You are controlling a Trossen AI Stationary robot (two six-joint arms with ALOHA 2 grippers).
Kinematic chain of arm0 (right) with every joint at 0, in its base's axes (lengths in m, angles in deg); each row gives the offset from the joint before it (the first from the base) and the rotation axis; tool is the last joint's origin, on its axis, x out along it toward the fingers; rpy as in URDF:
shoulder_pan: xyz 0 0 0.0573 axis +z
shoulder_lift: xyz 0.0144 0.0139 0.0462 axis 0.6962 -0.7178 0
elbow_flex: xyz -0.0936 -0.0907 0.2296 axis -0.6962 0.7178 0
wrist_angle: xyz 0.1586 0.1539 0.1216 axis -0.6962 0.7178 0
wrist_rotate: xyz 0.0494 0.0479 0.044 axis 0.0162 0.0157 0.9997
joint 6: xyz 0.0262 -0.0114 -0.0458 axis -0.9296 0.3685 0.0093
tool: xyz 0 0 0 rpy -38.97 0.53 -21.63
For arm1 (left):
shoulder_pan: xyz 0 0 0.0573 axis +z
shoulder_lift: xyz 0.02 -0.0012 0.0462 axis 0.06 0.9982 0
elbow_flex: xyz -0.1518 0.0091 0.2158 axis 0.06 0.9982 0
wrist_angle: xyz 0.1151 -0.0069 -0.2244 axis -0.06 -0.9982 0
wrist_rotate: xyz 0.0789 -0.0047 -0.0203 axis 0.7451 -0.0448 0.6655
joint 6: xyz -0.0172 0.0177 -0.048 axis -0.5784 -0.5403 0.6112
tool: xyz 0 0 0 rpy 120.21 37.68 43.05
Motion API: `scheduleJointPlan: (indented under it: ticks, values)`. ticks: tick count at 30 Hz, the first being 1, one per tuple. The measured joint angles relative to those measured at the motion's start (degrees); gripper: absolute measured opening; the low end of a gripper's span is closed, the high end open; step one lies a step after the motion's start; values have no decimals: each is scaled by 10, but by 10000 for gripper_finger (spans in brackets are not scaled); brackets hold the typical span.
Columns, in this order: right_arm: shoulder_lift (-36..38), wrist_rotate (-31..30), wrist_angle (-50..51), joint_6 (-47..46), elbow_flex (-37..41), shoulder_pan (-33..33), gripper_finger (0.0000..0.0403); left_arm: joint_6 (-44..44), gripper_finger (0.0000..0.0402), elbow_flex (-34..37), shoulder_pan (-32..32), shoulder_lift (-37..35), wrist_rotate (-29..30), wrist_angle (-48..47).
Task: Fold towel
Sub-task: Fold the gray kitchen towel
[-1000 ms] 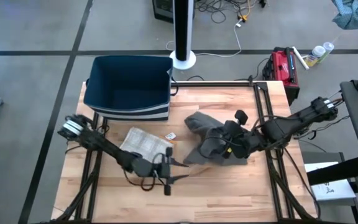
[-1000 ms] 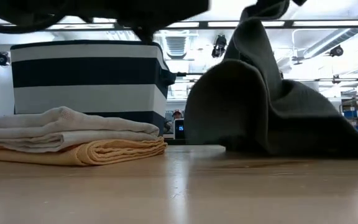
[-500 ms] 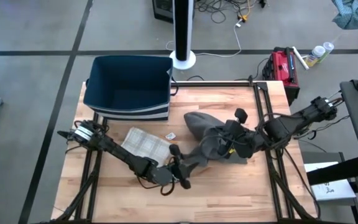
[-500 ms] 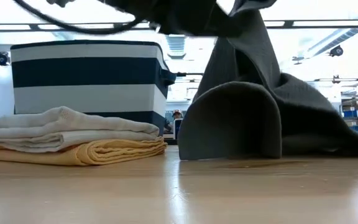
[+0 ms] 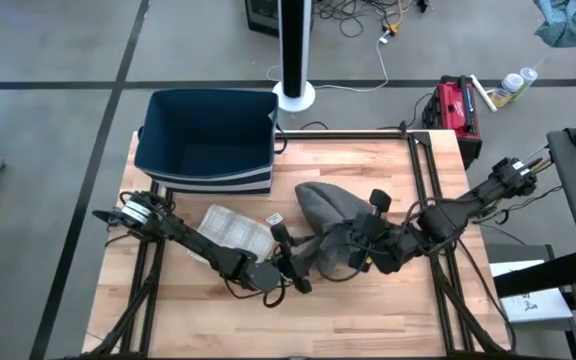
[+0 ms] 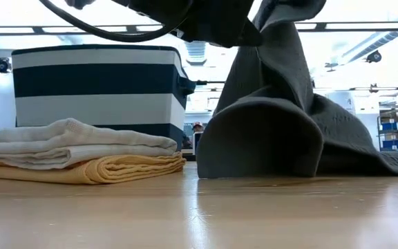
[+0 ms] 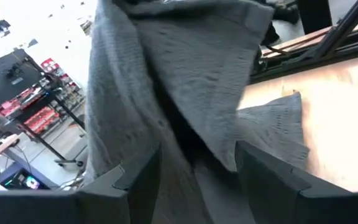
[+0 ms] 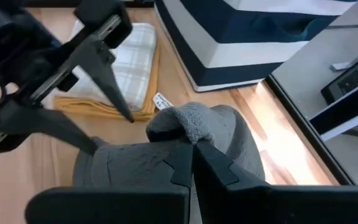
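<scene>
A grey towel (image 5: 328, 215) is shown bunched and partly lifted at mid-tabletop (image 5: 368, 310). The right gripper (image 8: 191, 152) is clamped on a raised fold. The left gripper (image 7: 194, 165), jaws partly open, is set against the towel's near edge.

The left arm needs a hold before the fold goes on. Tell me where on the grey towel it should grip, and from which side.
Grip the loose lower edge of the grey towel that bulges toward the left gripper, coming in from the folded stack side. The right gripper holds a pinched fold raised, so the cloth drapes down into a rounded free flap there, probably the easiest part to pinch.
</scene>
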Motion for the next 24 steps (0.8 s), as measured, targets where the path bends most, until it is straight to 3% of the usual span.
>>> scheduleJointPlan:
  ticks: [15, 24]
  values:
    - [2, -6, -2, 11, -14, 7, 2, 24, 160, 4, -28, -4, 26, -27]
    - [2, -22, -1, 36, -20, 7, 2, 28, 203, 11, -12, -22, 27, -25]
